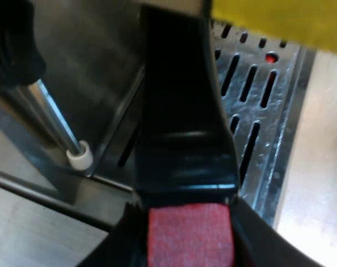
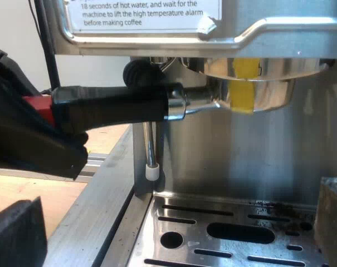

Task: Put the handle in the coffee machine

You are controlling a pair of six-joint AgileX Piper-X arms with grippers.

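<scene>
Nearest the lens, the handle's red end (image 1: pixel 190 236) is clamped between the two black fingers (image 1: pixel 115 247) of the left gripper (image 1: pixel 190 250). The jaws are closed onto it, one finger per side, both touching. The dark handle (image 1: pixel 179 100) runs away from the jaws, above the drip tray (image 1: pixel 268 100) at the front of the espresso machine (image 1: pixel 84 67). Counted: 1 handle, 1 steam wand (image 1: pixel 51 117) w/ 1 white tip (image 1: pixel 80 156), 1 black knob (image 1: pixel 12 44), 1 red spot (image 1: pixel 272 57) in a tray slot. The handle's far end is cut off by a yellow blur (image 1: pixel 279 19); what that blur is can't be made out.

From the right wrist, the handle (image 2: pixel 112 103) is seen held level, w/ the left gripper closed round its red end. At the other end the metal holder (image 2: pixel 263 92) is pressed up under the machine's front. Whether it is locked in can't be told. Also counted: 1 strip of yellow tape (image 2: pixel 243 83) on the holder, 1 printed label (image 2: pixel 140 14) partly cut off, 1 steam wand hanging just beside the handle. The right gripper (image 2: pixel 179 239) is seen w/ its fingers set wide apart, nothing held between them. It hangs over the drip tray, well below the handle. One finger (image 2: pixel 15 236) is black and cropped. The other is blurred at the frame edge & hard to make out. A bit of wooden table (image 2: pixel 23 192) is seen beside the machine.
</scene>
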